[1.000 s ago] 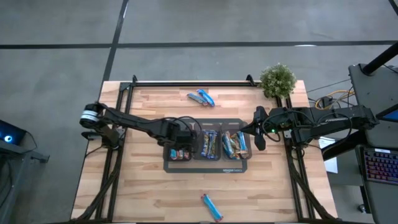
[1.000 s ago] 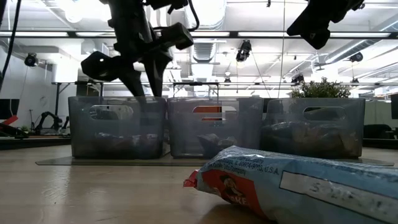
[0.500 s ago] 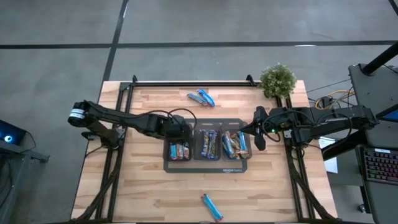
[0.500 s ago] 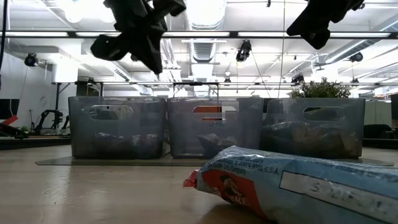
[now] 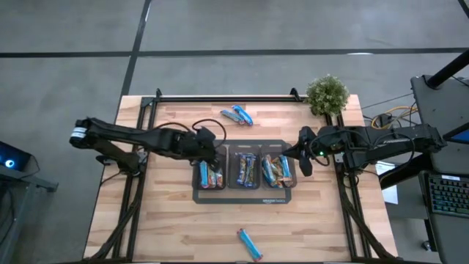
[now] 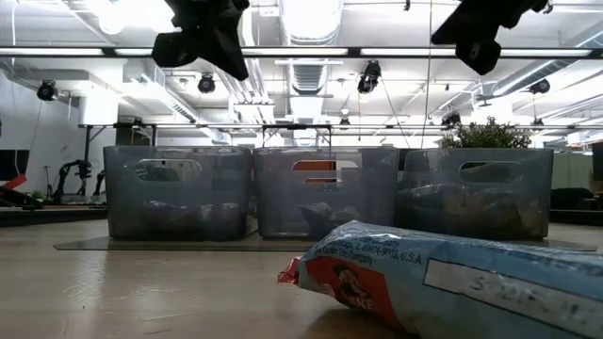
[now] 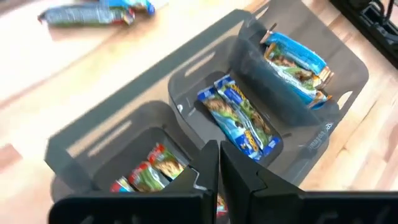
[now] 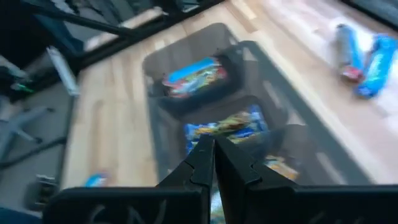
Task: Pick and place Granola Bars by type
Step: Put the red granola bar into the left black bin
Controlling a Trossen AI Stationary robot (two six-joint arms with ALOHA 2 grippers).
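— Left gripper (image 5: 212, 147)?
— Hung above the far edge of the left bin (image 5: 211, 176), fingers (image 7: 208, 169) pressed together, grasping nothing.
— Right gripper (image 5: 302, 162)?
— Hovered just beside the right bin (image 5: 277, 170), at its right edge, jaws clenched too, empty; fingers (image 8: 205, 163) met in the right wrist view.
— Granola Bars, where?
— Mostly sorted into three grey bins in a row on a dark tray (image 5: 244, 195) at mid-table. Left bin: bars with red-and-green wrappers (image 7: 152, 173). Middle bin (image 5: 245, 169): dark blue bars (image 7: 239, 116). Right bin: light blue bars (image 7: 293, 61).
— Any outside?
— Lay loose on the wood: a pair (image 5: 237, 114) near the far edge, touching or nearly so, and one single light blue bar (image 5: 250, 244) near the front edge, well apart from the tray. Loomed large in the low view (image 6: 443, 280), in front of the bins.
— Anything else on the table (image 5: 168, 220)?
— Small potted plant (image 5: 327, 94) at the far right corner
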